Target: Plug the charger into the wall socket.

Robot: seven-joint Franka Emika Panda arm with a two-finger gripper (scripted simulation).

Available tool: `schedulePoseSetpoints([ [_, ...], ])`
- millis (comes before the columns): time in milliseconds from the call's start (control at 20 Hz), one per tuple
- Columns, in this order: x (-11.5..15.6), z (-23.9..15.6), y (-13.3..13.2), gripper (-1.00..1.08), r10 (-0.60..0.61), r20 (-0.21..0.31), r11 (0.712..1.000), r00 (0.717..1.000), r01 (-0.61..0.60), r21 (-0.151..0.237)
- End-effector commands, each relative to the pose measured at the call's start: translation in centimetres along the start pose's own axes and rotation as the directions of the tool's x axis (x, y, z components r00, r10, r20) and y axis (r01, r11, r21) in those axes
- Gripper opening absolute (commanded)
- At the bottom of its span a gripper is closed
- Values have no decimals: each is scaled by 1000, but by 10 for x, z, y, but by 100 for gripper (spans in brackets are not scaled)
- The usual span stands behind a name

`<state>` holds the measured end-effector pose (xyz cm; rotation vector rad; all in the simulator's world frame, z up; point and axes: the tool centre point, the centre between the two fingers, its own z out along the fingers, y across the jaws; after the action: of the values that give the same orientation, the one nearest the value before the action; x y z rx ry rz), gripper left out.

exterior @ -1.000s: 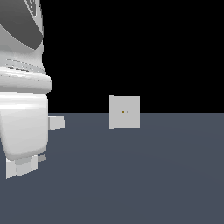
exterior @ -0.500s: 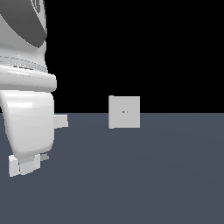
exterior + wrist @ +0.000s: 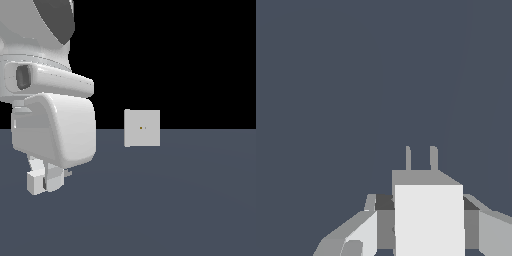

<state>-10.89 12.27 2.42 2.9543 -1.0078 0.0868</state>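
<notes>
White and matte, the charger sits between the fingers of the gripper, which we read as closed on its 2 flat sides; in the wrist view its 2 short grey prongs project clear of the grip. We judge this hold deliberate: clamping the oblong body leaves the prong end free to lead into the holes. In the exterior view the gripper hangs low over the dark slate floor at that view's left, and only a small grey nub by its fingers may be the plug. The wall socket, a flat upright white square plate with 2 tiny dots at its centre, stands well apart toward the middle. All surfaces render smooth, untextured and hard-edged, except the arm's rounded glossy housing.
</notes>
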Motion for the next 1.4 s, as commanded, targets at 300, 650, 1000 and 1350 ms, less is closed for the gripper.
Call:
schedulePoseSetpoints([
  [300,26,-12,28,-100,-156,-2,988,988,156,9],
  [650,51,-22,47,-100,-280,-4,960,960,280,16],
  [1000,77,-31,63,-100,-395,-7,918,919,395,22],
  [1350,105,-40,75,-100,-505,-10,863,863,505,29],
])
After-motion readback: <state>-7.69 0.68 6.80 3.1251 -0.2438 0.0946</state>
